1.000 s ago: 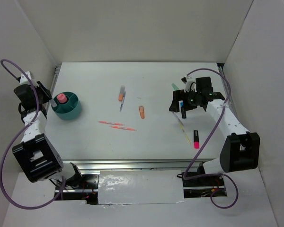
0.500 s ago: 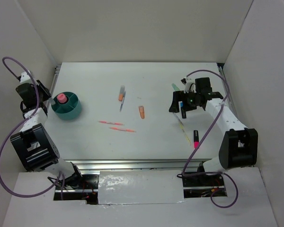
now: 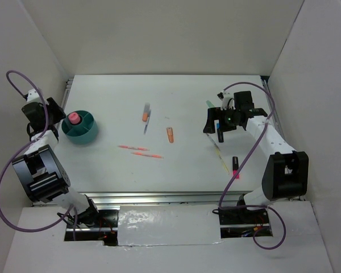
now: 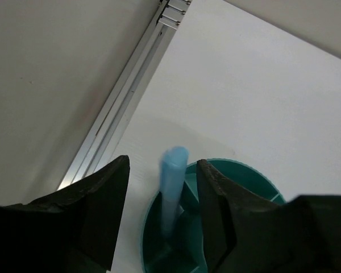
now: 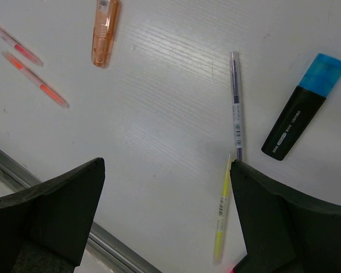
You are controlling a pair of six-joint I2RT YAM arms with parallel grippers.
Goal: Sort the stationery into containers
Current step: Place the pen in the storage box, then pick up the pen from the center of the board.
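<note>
- Stationery is mostly loose on the white counter (image 3: 176, 91), scattered from the middle over to the right side, with a couple of pieces already in the container.
- The teal tub (image 3: 86, 134) sits far left on the counter, dividers inside. A pink-capped tube (image 3: 74, 118) stands in one compartment. A light blue pen (image 4: 171, 187) stands upright in there too, can't tell which section.
- The left pincer (image 4: 163, 164) hangs right over the tub, partly open. It has a finger on each side of the light blue pen with a gap showing on both sides, so it's gripping nothing.
- The right pincer (image 5: 166, 165) hovers above the right-hand bunch, spread wide, nothing in it.
- Chunkier bits: a black highlighter with a blue cap (image 5: 295, 116) near the right pincer, an orange marker (image 5: 105, 31) toward the middle, and a black marker with a pink cap (image 3: 235, 164) closer to the front edge.
- Skinny bits: a dark pen (image 5: 235, 96) and a yellow pen (image 5: 221, 222) lie nearly end to end, just beside the black highlighter. An upper orange-pink pen (image 5: 14, 40) and a lower orange-pink pen (image 5: 37, 79) lie side by side near the orange marker.
</note>
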